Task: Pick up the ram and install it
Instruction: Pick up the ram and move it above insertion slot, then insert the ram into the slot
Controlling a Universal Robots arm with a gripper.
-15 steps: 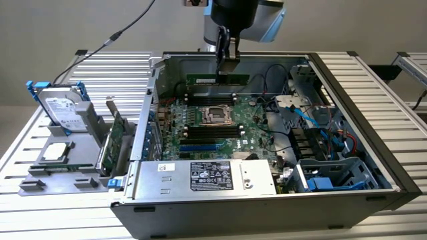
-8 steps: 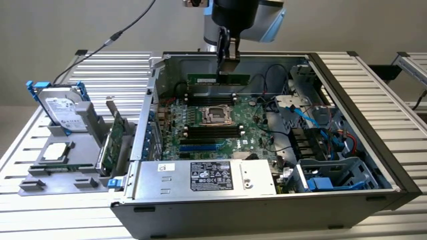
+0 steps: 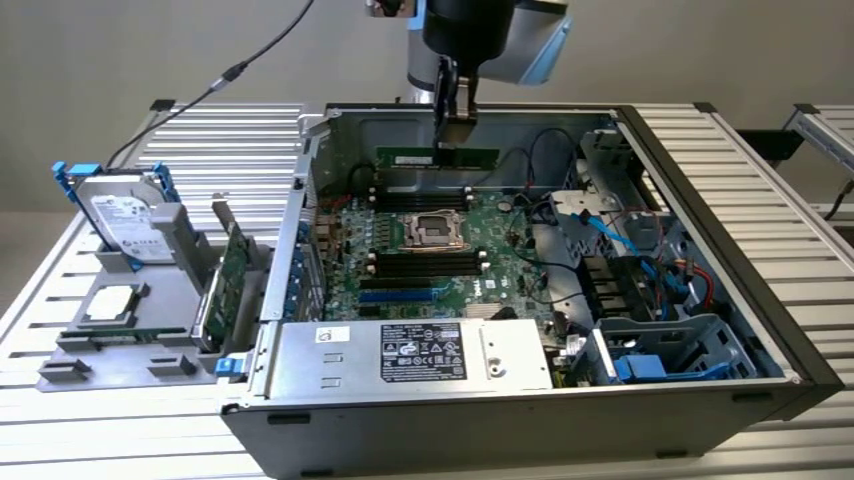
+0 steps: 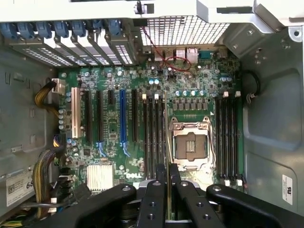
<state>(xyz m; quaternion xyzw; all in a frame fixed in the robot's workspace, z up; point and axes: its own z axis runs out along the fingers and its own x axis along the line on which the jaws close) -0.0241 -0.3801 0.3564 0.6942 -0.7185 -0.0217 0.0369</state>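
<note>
**Exterior view.** You look from a raised spot off the arm, angled down onto the open computer case point(image 3: 507, 440). You stand far enough back to take in all of it, the slatted desk point(image 3: 747, 160) beneath it and the claw point(image 3: 454, 145) hanging over its far side.

**Wrist view.** You look from the arm's wrist straight down into the case, close above the motherboard point(image 4: 109, 123), with the claw in the near foreground.

**Shared ground.** Both views take in the motherboard, its processor socket point(image 4: 190, 145) and the black memory slots point(image 4: 154, 128) flanking that socket.
</note>
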